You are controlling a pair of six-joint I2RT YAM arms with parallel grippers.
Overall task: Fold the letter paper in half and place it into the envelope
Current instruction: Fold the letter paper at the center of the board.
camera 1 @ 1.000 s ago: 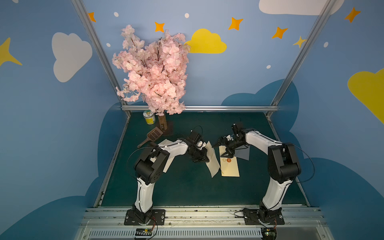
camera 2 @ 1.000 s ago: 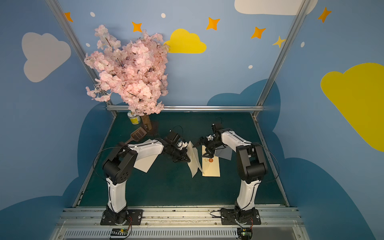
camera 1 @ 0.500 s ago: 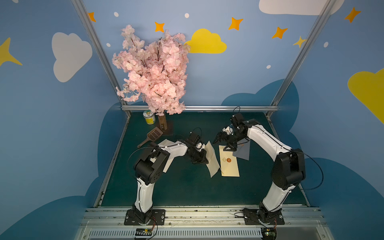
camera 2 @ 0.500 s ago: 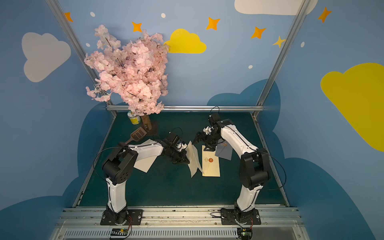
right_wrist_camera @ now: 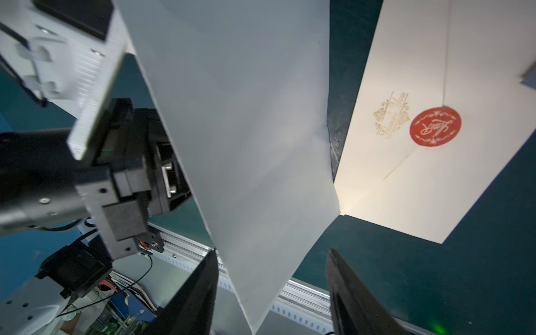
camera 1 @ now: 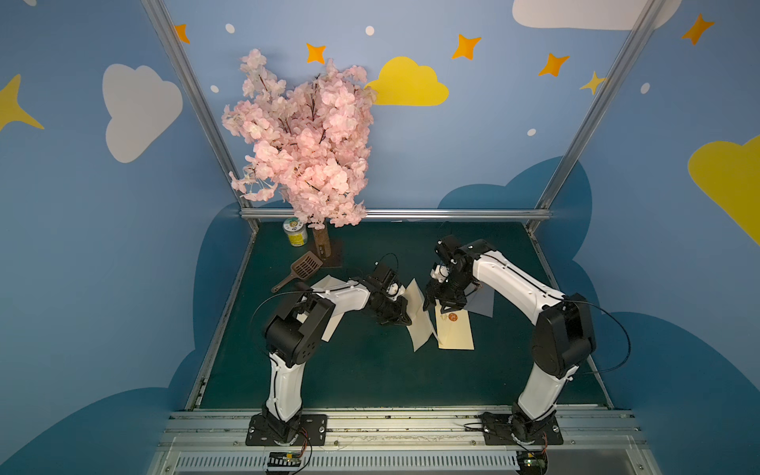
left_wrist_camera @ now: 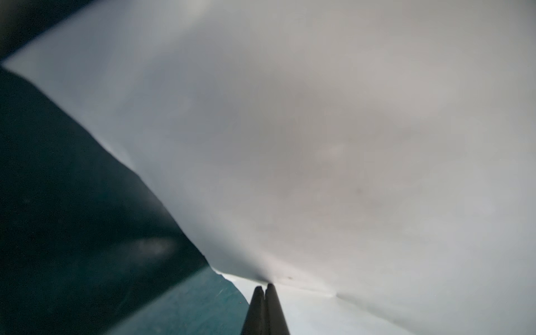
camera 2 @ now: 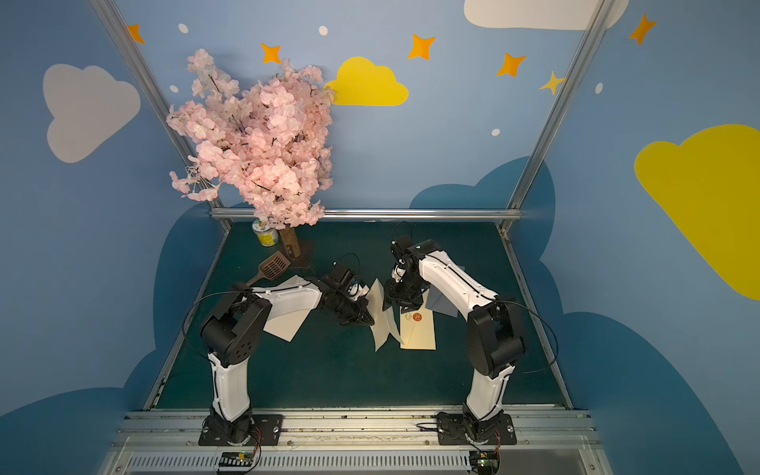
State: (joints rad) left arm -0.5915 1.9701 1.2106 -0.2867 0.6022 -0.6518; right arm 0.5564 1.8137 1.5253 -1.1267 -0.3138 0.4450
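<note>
Now our left gripper [left_wrist_camera: 265, 290] pinches the paper [camera 1: 419, 325] tilted up from the mat [camera 1: 370, 370], its long axis running between the parted jaws of our right gripper [right_wrist_camera: 271, 252], while the envelope [camera 1: 454, 333] lies flat just beside it, nearer our right arm.

The letter paper [camera 1: 418, 318], a plain white sheet that is looking loosely folded, is standing raised off the green counter [camera 1: 370, 378] and tilting, one edge being pinched by the left hand [left_wrist_camera: 264, 290]. Its lower corner is reaching down just beside the envelope [camera 1: 454, 335]. The envelope, cream with gold lettering and a red wax seal [right_wrist_camera: 435, 126], is lying flat on the counter, its flap looking shut.
</note>
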